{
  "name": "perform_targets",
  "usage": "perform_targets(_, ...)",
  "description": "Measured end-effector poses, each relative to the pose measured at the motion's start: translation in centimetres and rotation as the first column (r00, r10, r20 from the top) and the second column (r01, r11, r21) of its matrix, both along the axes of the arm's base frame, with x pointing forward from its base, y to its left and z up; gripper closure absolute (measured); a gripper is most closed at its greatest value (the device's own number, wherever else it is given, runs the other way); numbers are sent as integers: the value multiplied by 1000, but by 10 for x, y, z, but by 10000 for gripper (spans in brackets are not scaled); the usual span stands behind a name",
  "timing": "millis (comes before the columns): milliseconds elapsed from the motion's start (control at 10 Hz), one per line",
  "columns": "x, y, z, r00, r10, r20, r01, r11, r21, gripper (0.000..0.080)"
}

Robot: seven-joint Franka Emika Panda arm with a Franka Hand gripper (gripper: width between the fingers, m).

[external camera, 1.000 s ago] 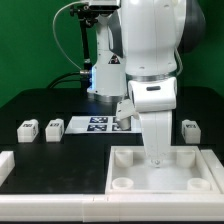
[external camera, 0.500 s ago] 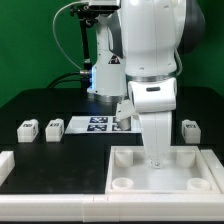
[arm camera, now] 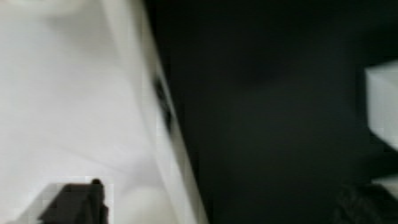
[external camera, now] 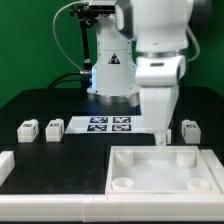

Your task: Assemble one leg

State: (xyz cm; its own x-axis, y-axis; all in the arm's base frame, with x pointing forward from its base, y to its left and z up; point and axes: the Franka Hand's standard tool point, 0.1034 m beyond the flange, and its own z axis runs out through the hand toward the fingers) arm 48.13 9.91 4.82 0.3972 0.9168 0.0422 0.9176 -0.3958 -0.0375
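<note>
Four legs show in the exterior view, each a small white block with a tag: two at the left (external camera: 27, 128) (external camera: 54, 128) and two at the right (external camera: 189, 130). The fourth is partly hidden behind my gripper. The large white tray-like part (external camera: 140, 171) lies at the front. My gripper (external camera: 162, 137) hangs over the tray's far edge, just left of the rightmost leg. In the blurred wrist view my gripper (arm camera: 228, 205) is open with nothing between the dark fingers (arm camera: 71, 203). The tray's white surface (arm camera: 63, 90) and edge lie under it, beside the black table.
The marker board (external camera: 105, 124) lies behind the tray, in front of the arm's base (external camera: 110, 75). A white block (external camera: 5, 163) sits at the exterior view's left edge. A blurred white shape (arm camera: 381, 100) shows at the wrist view's edge.
My arm has lifted from between the tray's far sockets and swung toward the exterior view's right. The marker board is now uncovered.
</note>
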Motion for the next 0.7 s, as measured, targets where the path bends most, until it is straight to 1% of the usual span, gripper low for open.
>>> perform_targets(100,-5,17,5,982,-190,-7,190,982,-6,151)
perform_targets(200,-4,34,18,951,-308,-9,307,951,-19,151)
perform_targets(300,-5,43,21,917,-398,-2,398,917,-9,151)
perform_targets(400,-6,42,19,890,-456,-12,456,890,-10,151)
perform_targets(600,-6,44,19,784,-620,-27,620,785,-11,151)
perform_targets(700,-10,47,17,698,-715,-40,714,699,-20,151)
